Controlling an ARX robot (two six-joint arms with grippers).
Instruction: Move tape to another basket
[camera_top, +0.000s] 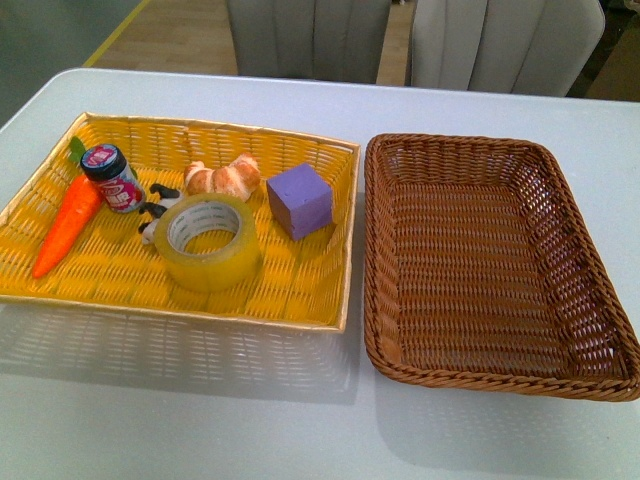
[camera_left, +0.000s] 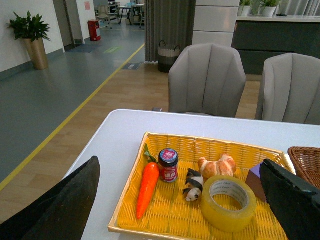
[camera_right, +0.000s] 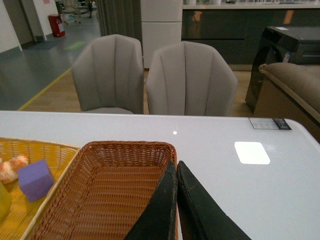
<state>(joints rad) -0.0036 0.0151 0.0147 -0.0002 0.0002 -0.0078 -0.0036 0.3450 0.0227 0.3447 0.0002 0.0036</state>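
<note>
Dark fingers of our two grippers fill the foreground of the wrist views, and the tape (camera_top: 208, 240) lies in the yellow tray (camera_top: 100, 272).

Our left gripper (camera_left: 180, 161) is spread wide and holds nothing, its fingers (camera_left: 60, 205) framing the tray between them. Our right gripper (camera_right: 176, 165) is pressed closed on nothing, its tips seen against the rim of the brown wicker basket (camera_top: 480, 262). We see the tape flat, hole up, toward the tray's front middle. A small panda figure (camera_top: 155, 212) sits just beside it on the left, a croissant (camera_top: 224, 178) lies behind it, and a purple cube (camera_top: 299, 200) stands near on its right. A carrot (camera_top: 66, 225) and a jar (camera_top: 112, 178) lie at the tray's left end. The basket rests just right of the tray on the white table (camera_top: 200, 420).
</note>
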